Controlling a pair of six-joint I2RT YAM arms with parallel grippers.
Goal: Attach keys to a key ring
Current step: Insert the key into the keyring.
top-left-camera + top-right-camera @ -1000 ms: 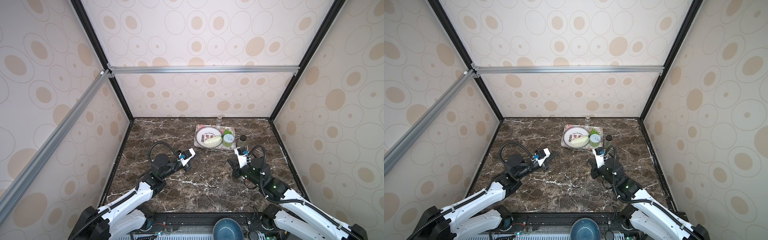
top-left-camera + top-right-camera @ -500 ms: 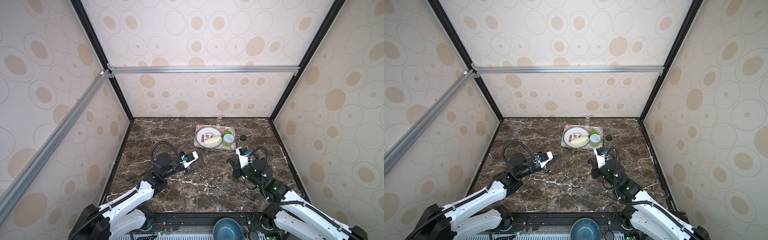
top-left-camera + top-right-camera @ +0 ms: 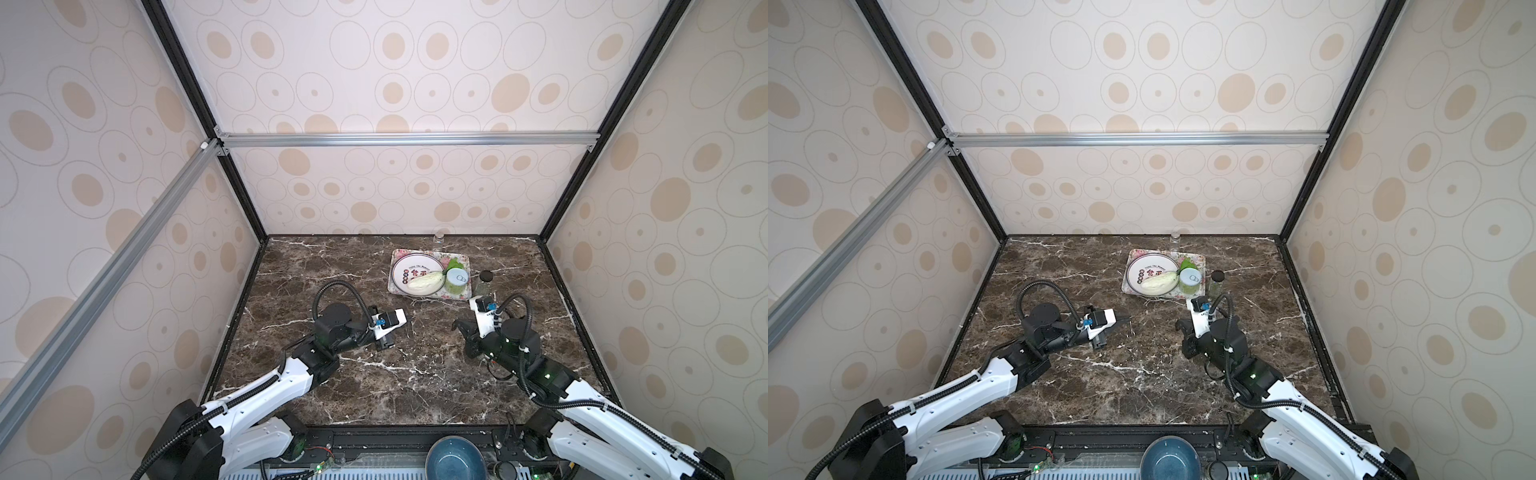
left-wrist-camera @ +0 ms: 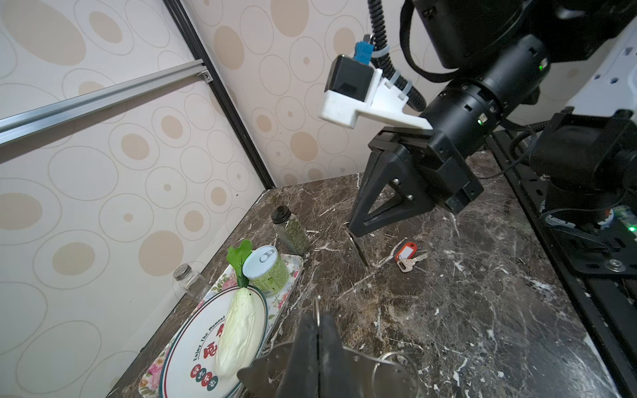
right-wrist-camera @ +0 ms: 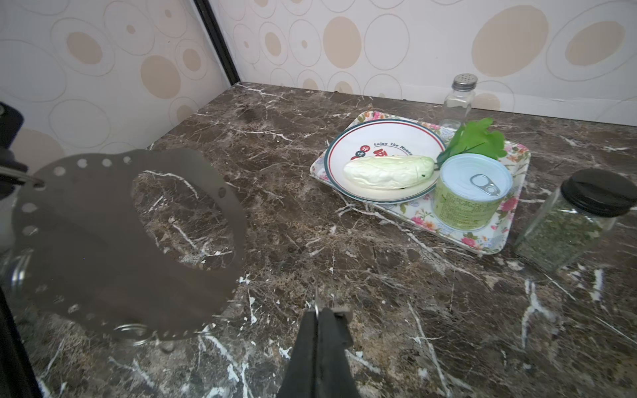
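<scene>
Near the tray [image 5: 482,241], the left gripper [image 4: 317,320] clamps the key ring [image 5: 103,258] (tilted); the right gripper [image 5: 317,312] has its jaws pinched on a thin wire loop [image 4: 356,246].

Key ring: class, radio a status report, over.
Left tool shut on key ring; right tool shut on wire loop. Red-tag key loose on table. No obstruction seen.

Blurred in right wrist view: key ring [image 5: 86,248]; bowl [image 3: 454,460] cut off in top views.
</scene>
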